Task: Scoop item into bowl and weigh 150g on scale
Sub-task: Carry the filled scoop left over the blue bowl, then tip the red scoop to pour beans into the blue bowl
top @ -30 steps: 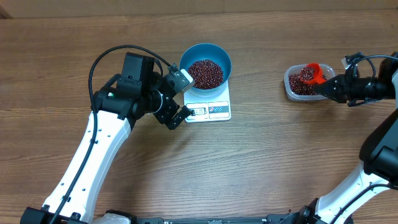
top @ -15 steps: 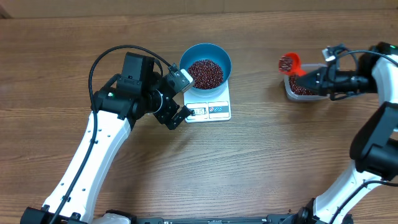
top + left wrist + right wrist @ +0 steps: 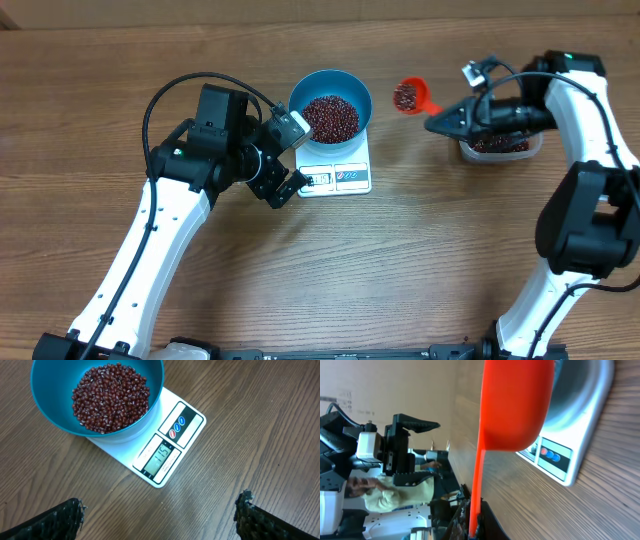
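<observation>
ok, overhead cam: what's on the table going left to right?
left gripper, open → blue bowl of beans → red scoop, loaded → right gripper, shut on the scoop handle → clear tub. The scale is left out because it sits under the bowl.

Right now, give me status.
Left jaws open beside scale. Right jaws shut on red scoop, loaded with beans, between tub and blue bowl. Nothing in the way.

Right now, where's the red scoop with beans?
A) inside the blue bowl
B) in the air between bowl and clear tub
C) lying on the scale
B: the right gripper holds the red scoop up between the blue bowl and the clear tub.
</observation>
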You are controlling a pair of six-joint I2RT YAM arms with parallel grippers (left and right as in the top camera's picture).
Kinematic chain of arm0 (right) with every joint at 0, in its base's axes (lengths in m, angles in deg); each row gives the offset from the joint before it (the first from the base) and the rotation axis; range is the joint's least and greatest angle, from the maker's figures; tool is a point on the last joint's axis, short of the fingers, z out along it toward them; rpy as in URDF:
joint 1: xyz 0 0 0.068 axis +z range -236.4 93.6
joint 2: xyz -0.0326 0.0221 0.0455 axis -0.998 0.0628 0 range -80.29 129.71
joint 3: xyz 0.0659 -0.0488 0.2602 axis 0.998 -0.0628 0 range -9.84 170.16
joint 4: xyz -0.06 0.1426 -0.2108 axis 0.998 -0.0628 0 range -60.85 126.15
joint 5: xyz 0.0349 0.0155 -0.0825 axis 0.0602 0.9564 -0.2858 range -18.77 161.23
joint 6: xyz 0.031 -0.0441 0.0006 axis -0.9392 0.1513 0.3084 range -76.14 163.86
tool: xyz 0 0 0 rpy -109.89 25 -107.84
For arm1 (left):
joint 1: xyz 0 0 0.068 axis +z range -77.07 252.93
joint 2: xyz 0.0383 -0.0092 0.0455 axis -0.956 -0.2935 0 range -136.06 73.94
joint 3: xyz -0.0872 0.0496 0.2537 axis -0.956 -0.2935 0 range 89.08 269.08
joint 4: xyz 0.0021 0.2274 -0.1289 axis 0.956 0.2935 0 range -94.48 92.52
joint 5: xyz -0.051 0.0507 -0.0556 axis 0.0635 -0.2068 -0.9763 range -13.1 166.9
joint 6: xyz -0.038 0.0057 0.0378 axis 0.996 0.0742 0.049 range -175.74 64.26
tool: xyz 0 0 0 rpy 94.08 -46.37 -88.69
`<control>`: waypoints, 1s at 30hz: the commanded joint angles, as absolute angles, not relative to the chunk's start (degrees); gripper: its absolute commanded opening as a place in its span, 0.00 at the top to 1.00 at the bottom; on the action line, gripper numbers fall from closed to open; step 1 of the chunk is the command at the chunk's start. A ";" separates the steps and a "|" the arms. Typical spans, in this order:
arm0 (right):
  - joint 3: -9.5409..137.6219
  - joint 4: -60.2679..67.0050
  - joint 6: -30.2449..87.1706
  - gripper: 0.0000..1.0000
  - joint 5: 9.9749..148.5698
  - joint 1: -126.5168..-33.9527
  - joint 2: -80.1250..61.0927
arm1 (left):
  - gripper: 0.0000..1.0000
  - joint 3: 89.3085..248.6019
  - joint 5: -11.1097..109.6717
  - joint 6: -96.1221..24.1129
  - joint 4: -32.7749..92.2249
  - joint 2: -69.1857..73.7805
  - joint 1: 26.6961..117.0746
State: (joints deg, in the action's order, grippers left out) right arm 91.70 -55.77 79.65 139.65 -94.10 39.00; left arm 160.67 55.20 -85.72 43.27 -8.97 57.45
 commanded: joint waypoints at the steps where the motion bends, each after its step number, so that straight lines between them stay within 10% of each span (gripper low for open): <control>1: 95.83 -54.76 76.44 0.96 140.70 -90.96 39.21 | 0.00 160.43 55.01 -84.89 43.29 -9.21 57.54; 30: 113.27 -41.25 40.64 0.96 68.46 -59.61 39.19 | 0.00 160.43 55.03 -84.89 43.29 -9.21 57.54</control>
State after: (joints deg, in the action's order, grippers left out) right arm 111.44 -41.19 42.15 81.73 -62.15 39.26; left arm 160.67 55.23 -85.70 43.27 -8.97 57.45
